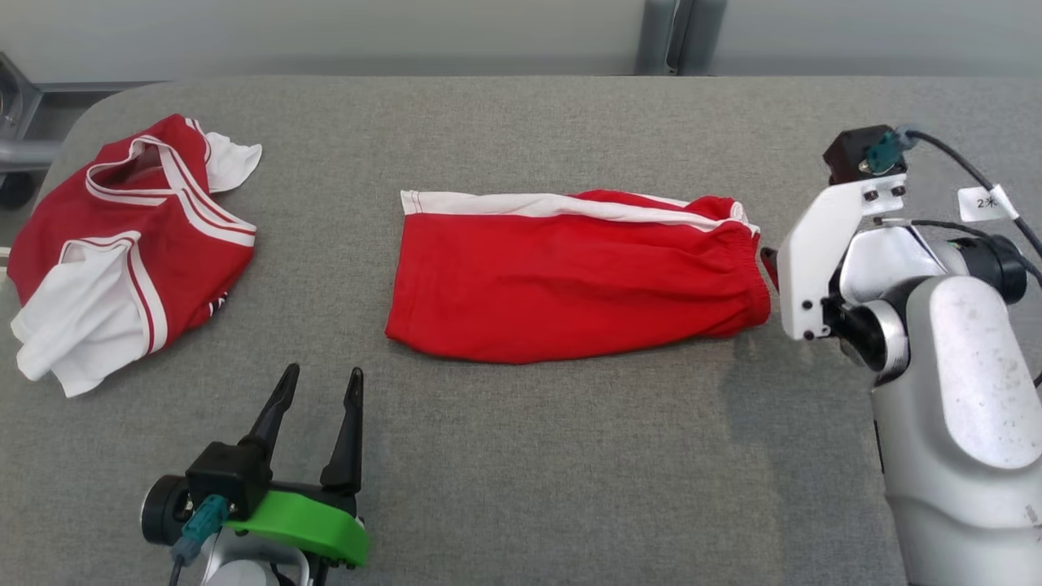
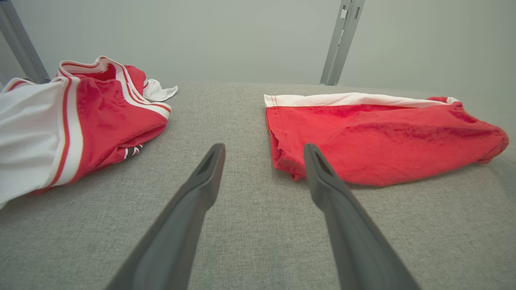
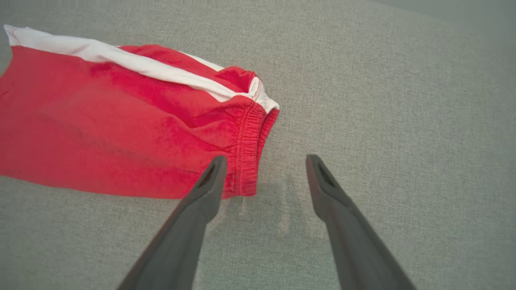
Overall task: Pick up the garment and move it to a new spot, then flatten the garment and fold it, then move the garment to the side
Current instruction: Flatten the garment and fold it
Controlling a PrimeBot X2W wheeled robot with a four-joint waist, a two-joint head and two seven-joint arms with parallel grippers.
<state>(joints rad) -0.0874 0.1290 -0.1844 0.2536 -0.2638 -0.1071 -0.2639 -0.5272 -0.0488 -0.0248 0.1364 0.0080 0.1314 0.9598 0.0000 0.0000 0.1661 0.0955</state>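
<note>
The shorts (image 1: 570, 277) lie midway on the table (image 1: 521, 472), the jersey (image 1: 122, 244) well to their left.

You are working in what looks like a robotics lab or test station, not a home. The table (image 1: 521, 456) is a broad work surface wrapped in plain grey fabric, with red shorts (image 1: 570, 277) laid out on it. Beyond its far edge stands a bare pale wall (image 2: 242, 40) with a metal upright (image 2: 340, 44). Grey metal framing (image 1: 20, 122) sits at the far left, and a tagged cable (image 1: 965, 165) runs at the right.

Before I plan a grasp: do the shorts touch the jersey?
Apart. The head view shows the shorts and the jersey with a bare strip of grey table between them.
</note>
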